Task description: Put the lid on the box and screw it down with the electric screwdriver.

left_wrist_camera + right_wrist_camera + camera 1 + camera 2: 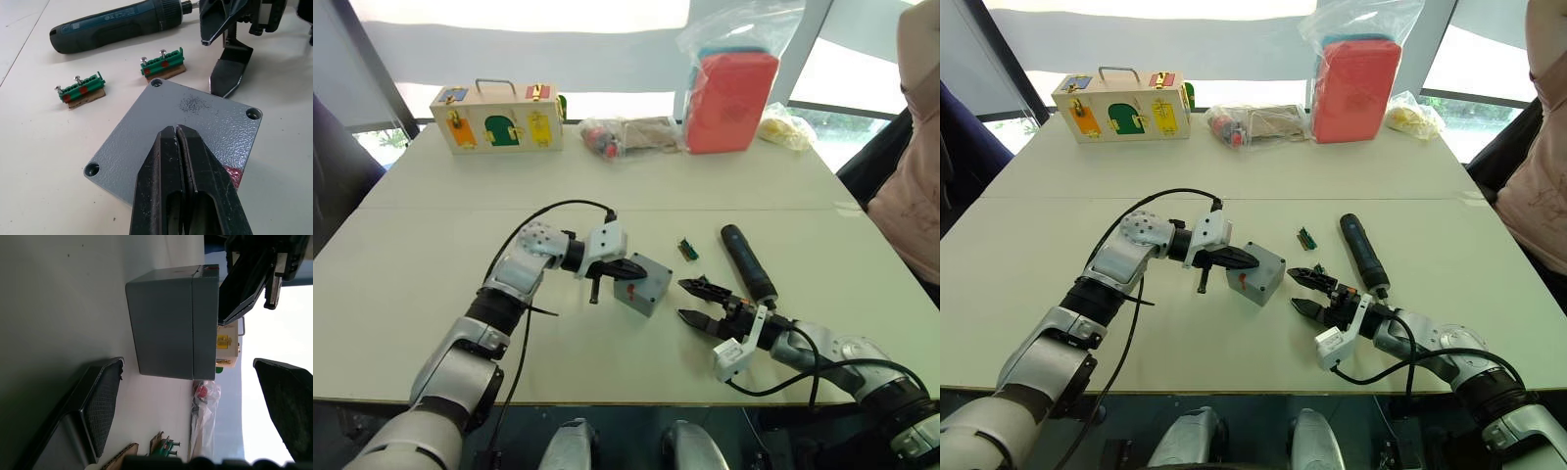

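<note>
The grey box [642, 289] stands mid-table, tilted a little, with the lid [205, 112] lying flat on top; the seam between them shows in the right wrist view, box [161, 328] and lid [205, 328]. My left gripper [625, 266] is shut with nothing in it, its tips [175, 131] resting over the lid's near part. Just right of the box, my right gripper [685, 300] stands open and empty, fingers pointing at the box's side. The black electric screwdriver [748, 262] lies on the table behind the right gripper, apart from it.
Two green connector strips [80, 90] [163, 63] lie between box and screwdriver. At the table's far edge stand a wooden box with coloured doors [497, 119], a clear bag of small parts [626, 135] and a red case in a bag [729, 98]. A person [911, 186] sits at right.
</note>
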`<state>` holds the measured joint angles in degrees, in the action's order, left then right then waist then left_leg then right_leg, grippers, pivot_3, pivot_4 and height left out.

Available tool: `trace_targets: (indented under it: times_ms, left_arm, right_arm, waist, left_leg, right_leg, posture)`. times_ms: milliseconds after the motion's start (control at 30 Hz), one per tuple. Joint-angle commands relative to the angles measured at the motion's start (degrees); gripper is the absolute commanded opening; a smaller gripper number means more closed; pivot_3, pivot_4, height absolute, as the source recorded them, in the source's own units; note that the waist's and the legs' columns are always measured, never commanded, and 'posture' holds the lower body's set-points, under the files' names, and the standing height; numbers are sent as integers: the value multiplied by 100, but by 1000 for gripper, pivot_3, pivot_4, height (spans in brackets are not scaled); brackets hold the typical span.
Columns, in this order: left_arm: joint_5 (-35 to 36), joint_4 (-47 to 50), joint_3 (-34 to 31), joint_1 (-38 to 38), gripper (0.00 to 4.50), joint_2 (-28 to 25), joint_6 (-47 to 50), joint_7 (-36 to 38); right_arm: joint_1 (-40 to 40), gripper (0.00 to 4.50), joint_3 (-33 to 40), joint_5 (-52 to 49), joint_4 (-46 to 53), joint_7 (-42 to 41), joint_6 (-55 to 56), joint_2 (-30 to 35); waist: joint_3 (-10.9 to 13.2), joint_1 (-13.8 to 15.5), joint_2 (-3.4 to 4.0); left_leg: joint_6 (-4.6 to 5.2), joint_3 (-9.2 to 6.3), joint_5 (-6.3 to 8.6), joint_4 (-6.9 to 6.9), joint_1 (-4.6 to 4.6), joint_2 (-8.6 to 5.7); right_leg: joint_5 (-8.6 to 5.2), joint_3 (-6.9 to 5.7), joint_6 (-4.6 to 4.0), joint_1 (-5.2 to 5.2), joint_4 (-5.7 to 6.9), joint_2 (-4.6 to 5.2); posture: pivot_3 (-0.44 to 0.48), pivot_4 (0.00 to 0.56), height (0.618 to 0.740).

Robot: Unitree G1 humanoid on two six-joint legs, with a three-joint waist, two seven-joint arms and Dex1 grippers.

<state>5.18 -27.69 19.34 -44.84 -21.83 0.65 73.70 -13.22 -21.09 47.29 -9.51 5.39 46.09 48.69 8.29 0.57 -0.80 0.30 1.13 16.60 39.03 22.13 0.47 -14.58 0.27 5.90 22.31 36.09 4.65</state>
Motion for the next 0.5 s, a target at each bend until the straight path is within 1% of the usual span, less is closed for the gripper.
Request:
trace_targets:
  times_ms: [33,100,167,233,333,367,400,500]
  left_arm:
    - [-104,22,29,175,0,-44,164,-21]
    - [32,211,-113,167,0,-67,225,-32]
    - [292,576,-425,130,0,-138,471,-144]
    - [422,809,-613,136,0,-207,651,-252]
    - [460,1055,-843,223,0,-395,795,-475]
    - [463,1105,-899,248,0,-453,830,-531]
    - [472,1173,-964,293,0,-521,887,-586]
    - [461,1271,-1080,433,0,-674,963,-734]
  right_arm:
    - [10,3975,239,-979,379,-581,60,20]
    - [61,3556,233,-1639,609,-1125,-107,22]
    - [286,2830,204,-2915,1148,-2122,-974,19]
    - [450,2164,242,-3663,1534,-2734,-1571,9]
    - [740,826,428,-4710,2129,-3375,-2775,-124]
    - [786,563,491,-4925,2248,-3506,-3118,-169]
    - [816,71,555,-5072,2347,-3617,-3398,-204]
    - [846,71,696,-5214,2501,-3866,-3993,-307]
  waist:
    - [2,-8,1]
    - [4,-8,1]
    - [9,-11,0]
    - [25,-16,-1]
    - [52,-8,-1]
    - [54,-6,0]
    - [56,-3,0]
    - [60,-1,4]
  left_leg:
    - [0,0,0,0,0,0]
    - [1,0,1,0,2,1]
    - [2,0,1,0,6,4]
    - [4,-11,2,-1,19,21]
    - [4,-19,2,-1,27,26]
    - [4,-19,2,-1,27,26]
    - [4,-19,2,-1,27,27]
    - [4,-17,2,-1,27,27]
  right_leg:
    - [0,0,0,1,0,0]
    - [0,2,0,3,0,0]
    - [0,2,1,8,0,0]
    - [1,4,3,21,1,-3]
    - [2,4,3,32,3,-3]
    - [2,4,3,32,4,-3]
    - [2,4,2,33,4,-2]
    - [1,4,2,34,3,-2]
  posture:
    - [0,150,730]
    - [0,150,730]
    - [0,150,730]
    - [0,150,730]
    - [0,150,730]
    - [0,150,730]
    - [0,150,730]
    - [0,150,730]
